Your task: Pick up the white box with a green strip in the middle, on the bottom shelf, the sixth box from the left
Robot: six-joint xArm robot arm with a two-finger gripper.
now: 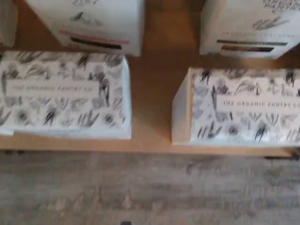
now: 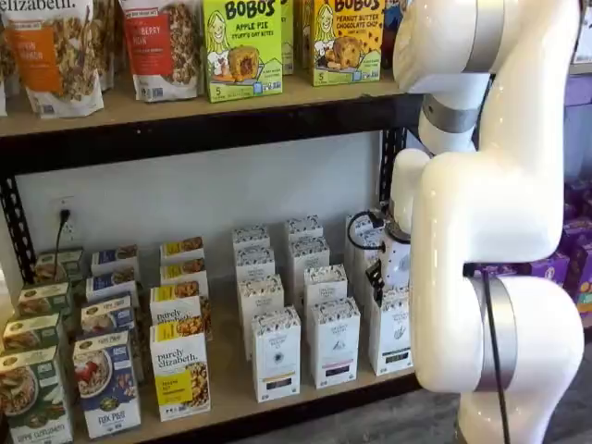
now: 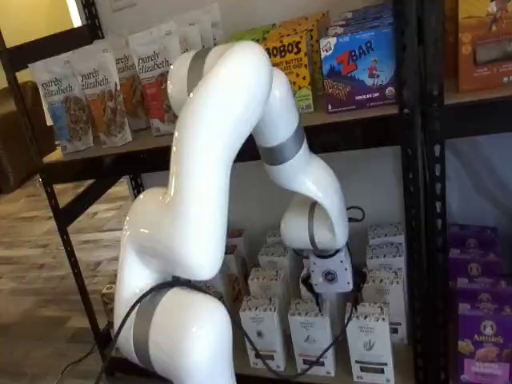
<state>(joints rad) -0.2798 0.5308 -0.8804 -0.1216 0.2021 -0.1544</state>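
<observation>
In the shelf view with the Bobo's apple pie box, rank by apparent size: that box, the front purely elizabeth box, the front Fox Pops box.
1. Bobo's apple pie box
2-3. Purely elizabeth box and Fox Pops box: look alike, unranked.

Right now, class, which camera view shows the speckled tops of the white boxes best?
The wrist view: it looks straight down on two front white boxes, so the speckled tops and their lettering fill the picture. Both shelf views show the boxes from the front, with the tops only as thin, slanted strips.
</observation>
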